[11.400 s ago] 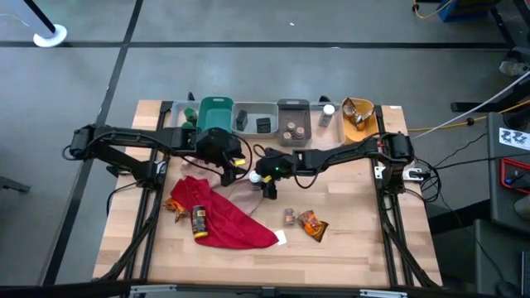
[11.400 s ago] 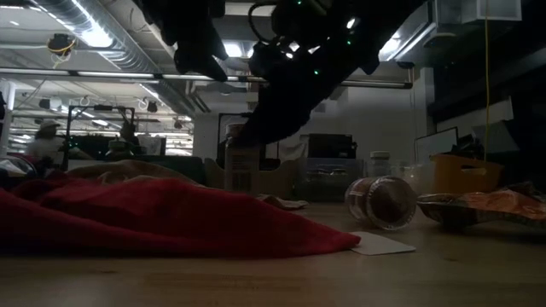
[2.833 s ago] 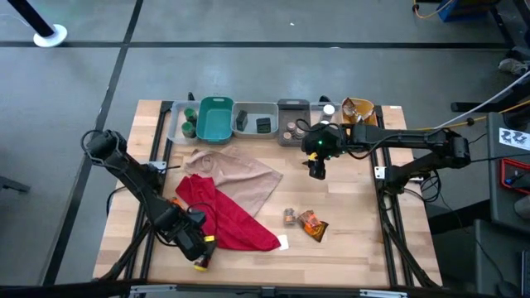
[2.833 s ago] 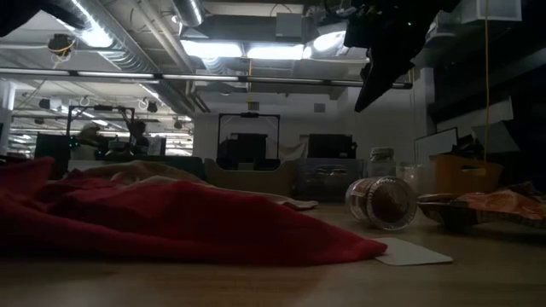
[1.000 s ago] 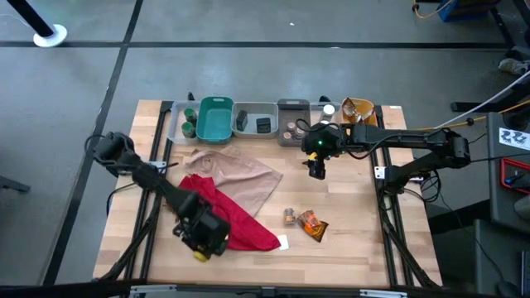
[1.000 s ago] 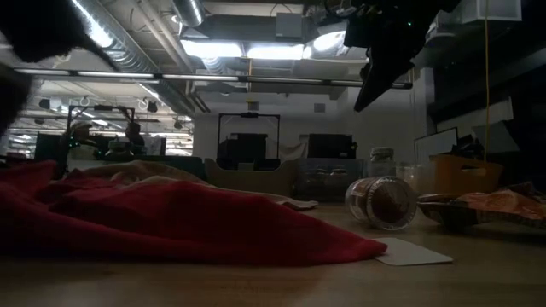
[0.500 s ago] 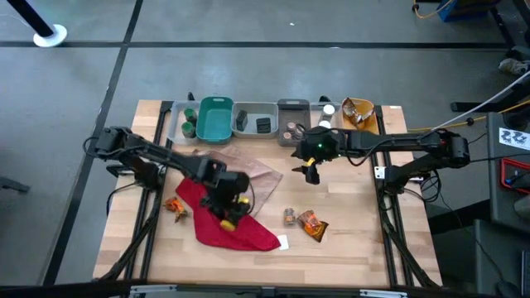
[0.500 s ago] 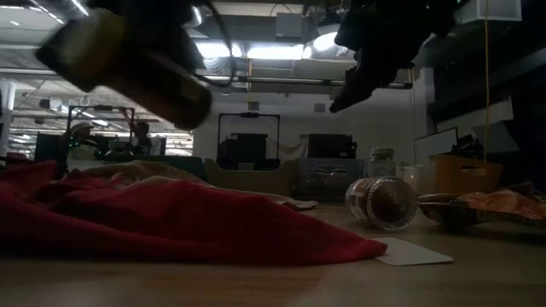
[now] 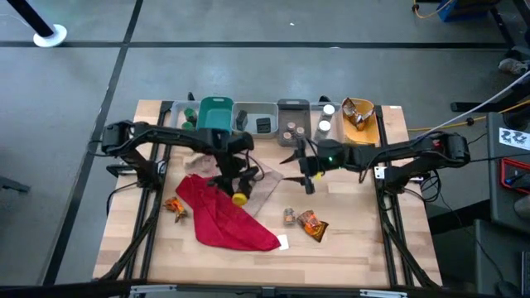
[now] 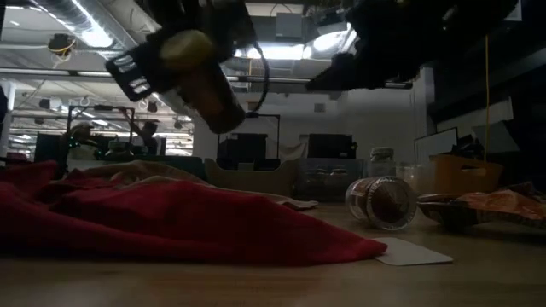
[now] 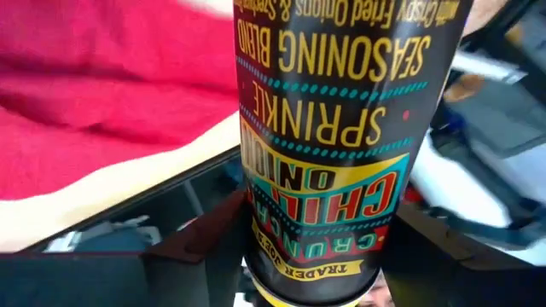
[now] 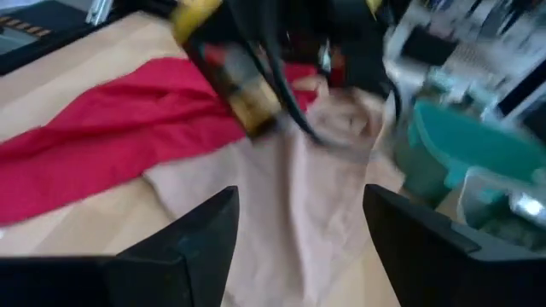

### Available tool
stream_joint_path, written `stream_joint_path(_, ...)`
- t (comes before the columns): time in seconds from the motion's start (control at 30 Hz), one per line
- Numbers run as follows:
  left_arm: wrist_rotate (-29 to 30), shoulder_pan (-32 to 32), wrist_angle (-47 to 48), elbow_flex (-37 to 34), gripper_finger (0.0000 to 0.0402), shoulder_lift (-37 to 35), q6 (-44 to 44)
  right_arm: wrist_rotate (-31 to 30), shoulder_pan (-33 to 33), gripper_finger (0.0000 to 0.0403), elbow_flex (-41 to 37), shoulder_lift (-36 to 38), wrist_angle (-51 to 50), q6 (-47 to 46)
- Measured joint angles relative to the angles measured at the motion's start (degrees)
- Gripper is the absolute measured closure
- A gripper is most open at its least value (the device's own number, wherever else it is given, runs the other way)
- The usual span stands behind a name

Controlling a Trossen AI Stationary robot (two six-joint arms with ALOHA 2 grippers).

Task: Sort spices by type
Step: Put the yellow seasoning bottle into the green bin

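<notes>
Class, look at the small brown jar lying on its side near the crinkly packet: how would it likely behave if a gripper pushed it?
The small brown jar lies on its round side, so a push would probably roll it. It looks rigid. Rolling could carry it against the crinkly packet beside it.

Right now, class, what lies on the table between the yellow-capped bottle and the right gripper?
In the high view, the tan cloth's edge and bare wood lie between the bottle, held by the left gripper, and the right gripper.
</notes>
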State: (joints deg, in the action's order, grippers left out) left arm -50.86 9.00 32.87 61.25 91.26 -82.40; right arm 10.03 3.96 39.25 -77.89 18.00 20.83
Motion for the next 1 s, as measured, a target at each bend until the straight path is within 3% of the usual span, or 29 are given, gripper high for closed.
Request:
stream_joint_path(0.17, -3.0, 3.9, -6.9, 0.0, 0.0196, 2.5, -1.1, -8.2, -3.8, 0.0151, -1.5, 0.0, 5.1, 0.8)
stream_joint_path(0.43, -8.4, 5.3, -24.7, 0.0, 0.0196, 6.3, -9.7, -10.6, -7.5, 0.0151, -1.5, -2.2, 6.4, 5.6)
stream_joint_path(0.67, -9.9, 4.9, -28.0, 0.0, 0.0196, 7.0, -12.9, -18.5, -11.8, 0.0151, -1.4, -5.7, 13.2, 13.8)
stream_joint_path(1.0, -9.5, 4.5, -32.0, 0.0, 0.0196, 7.0, -12.3, -18.0, -12.3, 0.0151, -1.5, -5.7, 16.2, 12.2)
